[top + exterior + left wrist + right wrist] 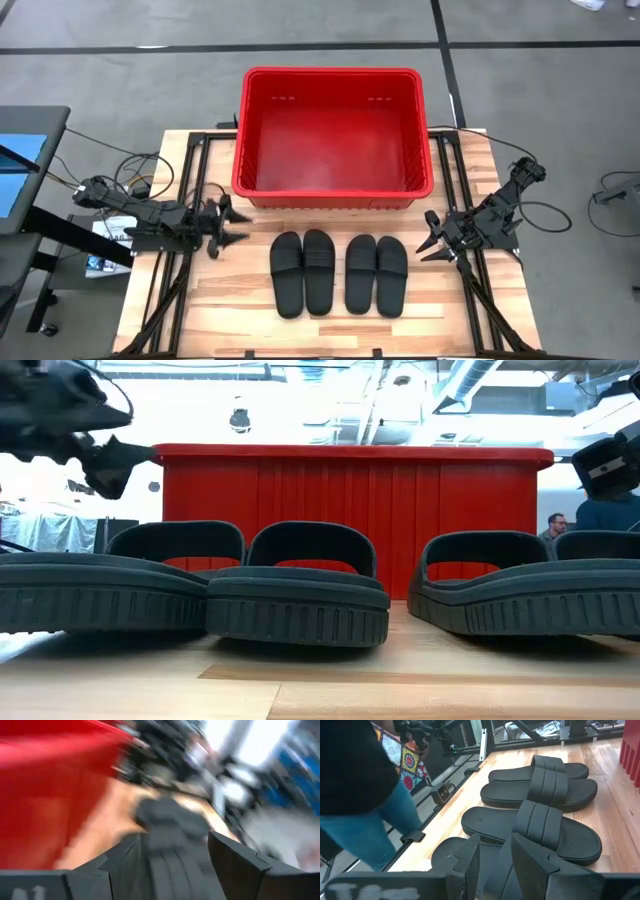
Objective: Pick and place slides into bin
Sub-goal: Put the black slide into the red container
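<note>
Four black slides lie side by side on their soles on the wooden table near its front centre: [287,272], [318,270], [361,272], [391,274]. The red bin [333,135] stands behind them at the far centre, with nothing in it. My left gripper [235,226] is open and empty, left of the slides, pointing toward them; its wrist view shows a slide [170,825] ahead and the bin [50,785]. My right gripper [431,238] is open and empty, right of the slides, pointing toward them [540,827]. In the low view the slides [300,595] fill the foreground.
Black frame rails [170,280] run along both sides of the table. Cables [130,170] lie beyond the left edge. A person in blue trousers [365,820] stands beyond the table's front edge. Another person [555,525] shows far behind the bin.
</note>
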You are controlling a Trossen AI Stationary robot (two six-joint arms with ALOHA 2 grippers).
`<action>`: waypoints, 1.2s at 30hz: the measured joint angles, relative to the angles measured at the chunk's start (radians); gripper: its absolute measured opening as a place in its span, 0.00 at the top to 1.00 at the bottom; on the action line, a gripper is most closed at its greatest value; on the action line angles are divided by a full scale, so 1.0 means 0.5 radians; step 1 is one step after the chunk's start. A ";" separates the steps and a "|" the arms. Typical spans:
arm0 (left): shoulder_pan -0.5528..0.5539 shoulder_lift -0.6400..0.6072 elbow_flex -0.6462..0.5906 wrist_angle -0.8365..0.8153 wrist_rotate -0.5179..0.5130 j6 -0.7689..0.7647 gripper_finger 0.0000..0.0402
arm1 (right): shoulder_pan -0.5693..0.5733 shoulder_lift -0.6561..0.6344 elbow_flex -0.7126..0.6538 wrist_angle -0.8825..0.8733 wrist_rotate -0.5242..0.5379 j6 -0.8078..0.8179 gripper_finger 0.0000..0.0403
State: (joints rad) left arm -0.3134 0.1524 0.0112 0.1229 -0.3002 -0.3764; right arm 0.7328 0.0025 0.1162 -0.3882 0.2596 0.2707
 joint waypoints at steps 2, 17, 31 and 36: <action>0.001 0.000 0.000 0.082 -0.197 -0.257 0.44 | 0.000 0.000 0.000 -0.001 0.000 0.000 0.74; -0.216 0.196 0.304 1.499 0.091 -0.908 0.44 | 0.000 0.000 0.000 -0.001 0.000 0.000 0.74; -0.329 0.944 0.875 1.380 0.935 -0.822 0.44 | 0.000 0.001 0.000 -0.001 0.000 0.000 0.74; -0.466 1.051 1.253 0.530 1.196 -0.708 0.44 | 0.000 0.001 0.000 0.000 0.000 0.000 0.74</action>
State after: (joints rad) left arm -0.5463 0.6778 0.6376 0.3881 0.2979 -0.7307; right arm 0.7329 0.0029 0.1162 -0.3885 0.2596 0.2707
